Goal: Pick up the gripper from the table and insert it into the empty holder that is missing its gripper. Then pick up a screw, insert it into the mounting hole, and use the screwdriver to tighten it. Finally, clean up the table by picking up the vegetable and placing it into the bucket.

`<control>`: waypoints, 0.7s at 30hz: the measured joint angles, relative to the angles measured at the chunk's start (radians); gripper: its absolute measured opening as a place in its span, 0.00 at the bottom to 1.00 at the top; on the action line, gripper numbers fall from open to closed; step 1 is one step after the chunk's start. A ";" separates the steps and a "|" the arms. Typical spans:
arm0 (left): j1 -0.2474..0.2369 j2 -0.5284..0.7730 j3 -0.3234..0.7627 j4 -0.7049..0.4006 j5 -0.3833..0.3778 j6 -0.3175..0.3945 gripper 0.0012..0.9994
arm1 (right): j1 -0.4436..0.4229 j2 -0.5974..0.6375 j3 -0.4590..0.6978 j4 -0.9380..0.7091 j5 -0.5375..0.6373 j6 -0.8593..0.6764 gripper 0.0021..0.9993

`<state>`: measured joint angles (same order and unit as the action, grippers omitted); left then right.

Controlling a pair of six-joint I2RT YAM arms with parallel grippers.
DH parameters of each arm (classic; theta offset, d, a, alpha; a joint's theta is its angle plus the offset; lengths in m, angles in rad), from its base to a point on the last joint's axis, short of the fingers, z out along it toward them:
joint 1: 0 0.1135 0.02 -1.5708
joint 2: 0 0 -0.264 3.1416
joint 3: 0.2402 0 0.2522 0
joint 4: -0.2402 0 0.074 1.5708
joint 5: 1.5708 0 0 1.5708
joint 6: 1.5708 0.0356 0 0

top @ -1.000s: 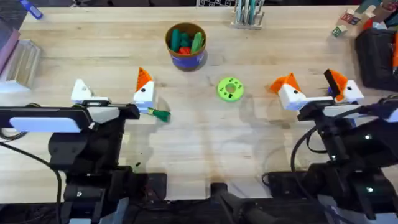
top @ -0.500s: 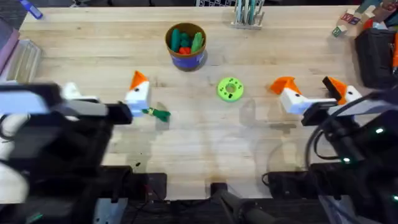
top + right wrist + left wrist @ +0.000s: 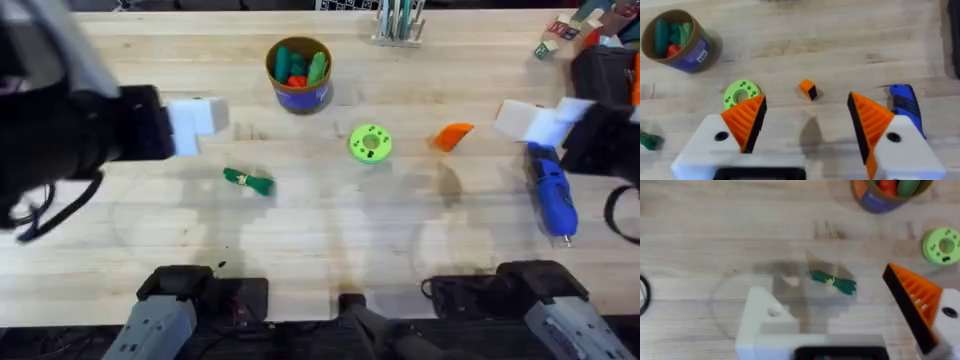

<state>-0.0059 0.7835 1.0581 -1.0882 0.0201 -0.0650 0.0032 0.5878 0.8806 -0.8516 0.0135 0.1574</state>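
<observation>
The gripper (image 3: 452, 135), a small orange wedge, lies loose on the table right of centre; my right gripper (image 3: 806, 112) hovers open just short of the gripper (image 3: 808, 89), both of its fingers orange-tipped. The blue screwdriver (image 3: 552, 195) lies at the right, beside the right gripper (image 3: 535, 122). My left gripper (image 3: 840, 310) is open: one finger is the plain white holder (image 3: 767, 320), the other carries an orange pad (image 3: 912, 300). The vegetable (image 3: 248, 181), its green leafy end showing, lies left of centre below the left gripper (image 3: 197, 120). The bucket (image 3: 298, 72) stands at the back with toy vegetables inside.
A bright green disc with holes (image 3: 370, 142) lies mid-table between the vegetable and the orange wedge. A clear stand with pens (image 3: 398, 25) is at the back edge, dark gear (image 3: 605, 90) at the far right, coloured blocks (image 3: 565, 30) in the back right corner.
The left arm has risen close under the camera and swung back and left. The right arm has pulled to the right, uncovering the screwdriver; the orange wedge stays on the table.
</observation>
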 joint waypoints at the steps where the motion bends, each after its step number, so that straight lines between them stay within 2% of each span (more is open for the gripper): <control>1: 0.000 0.026 0.002 -0.010 0.018 0.000 0.99 | 0.000 0.019 0.017 -0.012 0.000 0.000 0.99; 5: 0.000 0.132 0.002 -0.060 0.121 -0.003 0.99 | 0.000 0.052 0.029 -0.027 0.000 0.000 0.99; 8: 0.000 0.190 0.002 -0.096 0.179 -0.035 0.99 | 0.000 0.051 0.029 -0.027 0.000 0.001 0.99; 13: 0.000 0.247 -0.004 -0.107 0.193 -0.091 0.96 | 0.000 0.051 0.029 -0.026 0.000 0.001 0.99; 14: 0.000 0.248 -0.007 -0.104 0.192 -0.097 0.83 | 0.000 0.051 0.029 -0.026 0.000 0.001 0.99; 18: 0.000 0.235 -0.010 -0.068 0.169 -0.102 0.19 | 0.000 0.051 0.029 -0.027 0.000 0.001 0.99; 19: 0.000 0.227 -0.010 -0.056 0.164 -0.098 0.15 | 0.000 0.051 0.029 -0.027 0.000 0.001 0.99; 21: -0.001 0.203 -0.010 -0.031 0.163 -0.103 0.44 | 0.000 0.051 0.029 -0.027 0.000 0.003 0.99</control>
<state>-0.0071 0.9867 1.0477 -1.1192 0.1833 -0.1681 0.0032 0.6384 0.9100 -0.8783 0.0135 0.1608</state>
